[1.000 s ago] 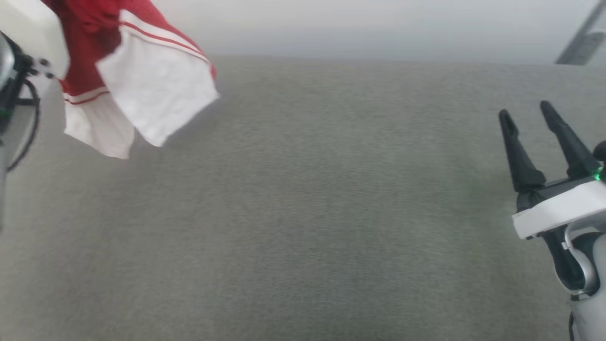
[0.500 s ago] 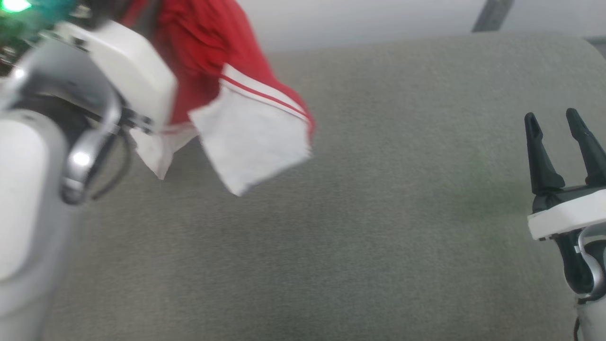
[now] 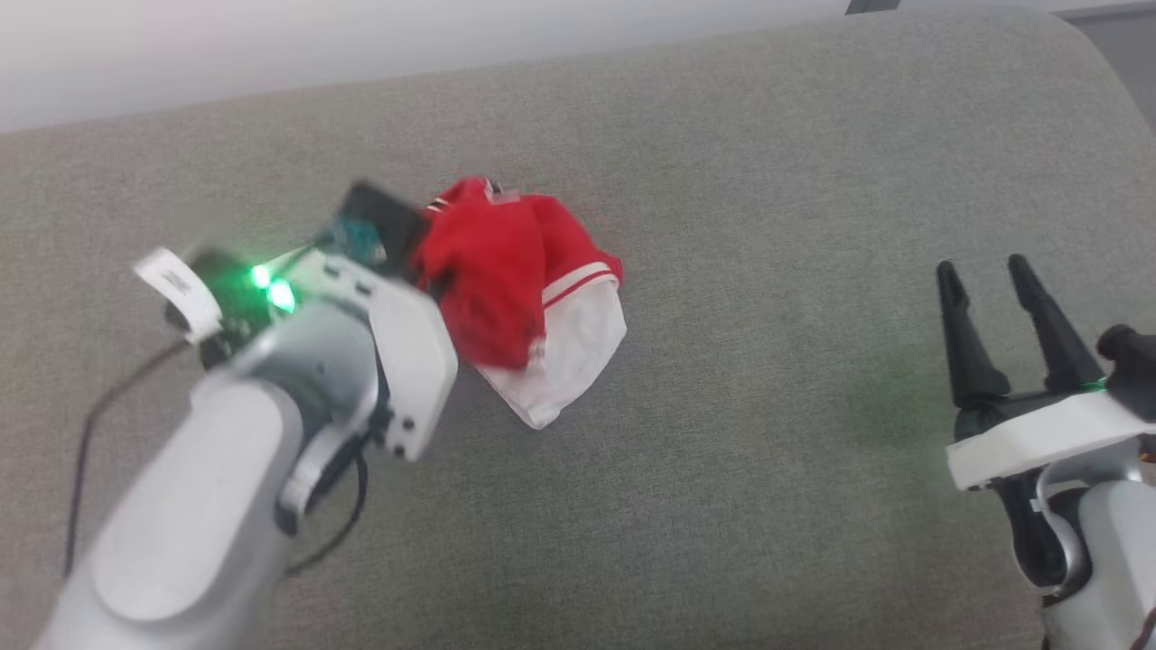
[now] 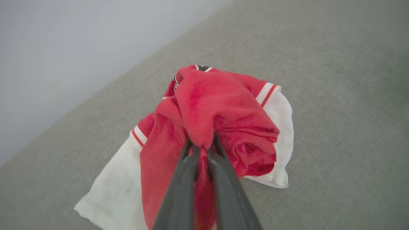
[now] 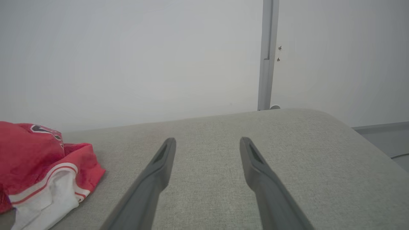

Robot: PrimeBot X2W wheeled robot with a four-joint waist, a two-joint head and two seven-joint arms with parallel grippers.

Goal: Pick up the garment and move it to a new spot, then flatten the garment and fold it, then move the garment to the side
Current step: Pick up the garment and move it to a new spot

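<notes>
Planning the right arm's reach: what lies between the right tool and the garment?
Bare grey cushion, nothing else, between the right tool and the garment; the head view shows it.

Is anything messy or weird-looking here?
Yes: the red jersey shirt lies scrunched in a heap, not flat, on the grey cushion, with the left pincer shut on a fold of it. Nothing looks torn.

A grey upholstered surface (image 3: 722, 506) rounded off at its far right. Beyond it stood a pale wall (image 5: 127, 57) and an upright post (image 5: 266, 54).
</notes>
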